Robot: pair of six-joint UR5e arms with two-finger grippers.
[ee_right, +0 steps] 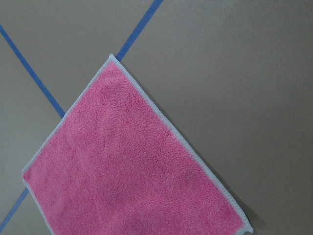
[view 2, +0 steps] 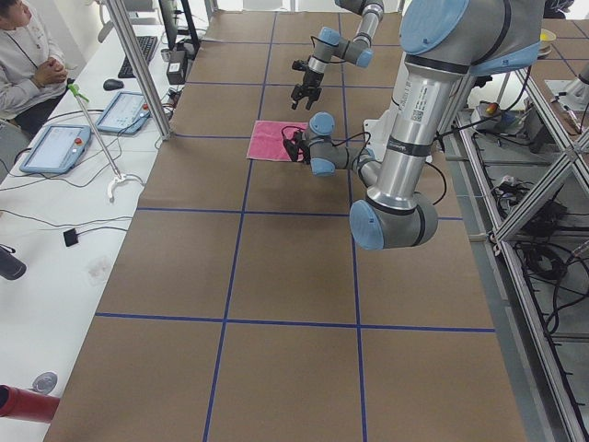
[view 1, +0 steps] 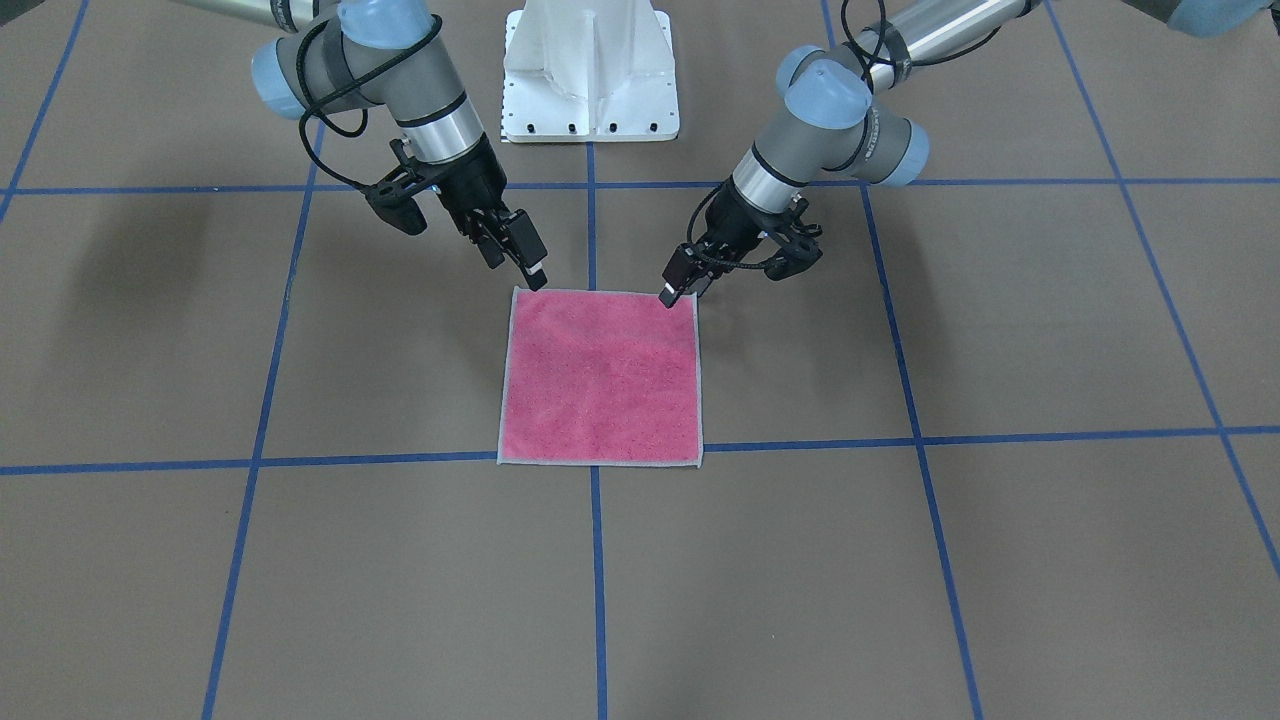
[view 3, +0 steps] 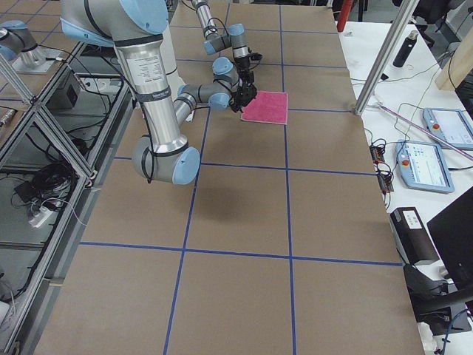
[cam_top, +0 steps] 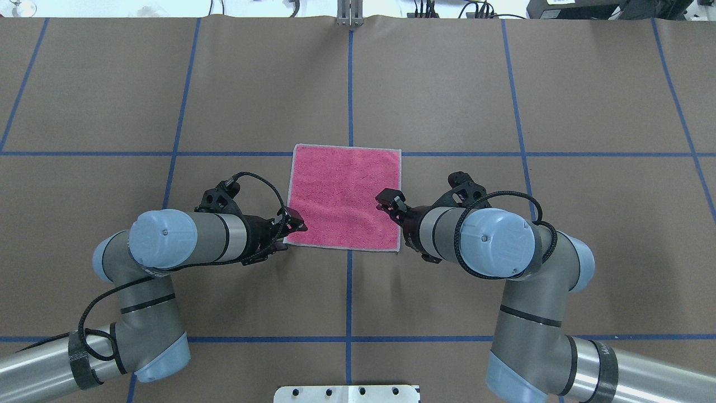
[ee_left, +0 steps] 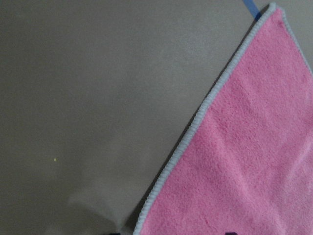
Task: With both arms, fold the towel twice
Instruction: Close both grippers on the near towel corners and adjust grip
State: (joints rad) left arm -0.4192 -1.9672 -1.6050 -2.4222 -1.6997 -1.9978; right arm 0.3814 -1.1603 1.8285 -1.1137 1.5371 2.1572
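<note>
A brown table gridded with blue tape carries the towel, which lies flat and pink side up at its centre. The left gripper and right gripper hang over the two corners nearest the robot, likely so they can pinch that edge for the first fold. Both appear parted and hold nothing, though the tips show small. The front view shows how near each tip sits to the cloth, which the wrists hide overhead. The left wrist camera shows the stitched border unlifted.

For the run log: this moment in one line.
towel flat, pink up, unfolded | left gripper open at robot-side corner | right gripper open at other robot-side corner
</note>
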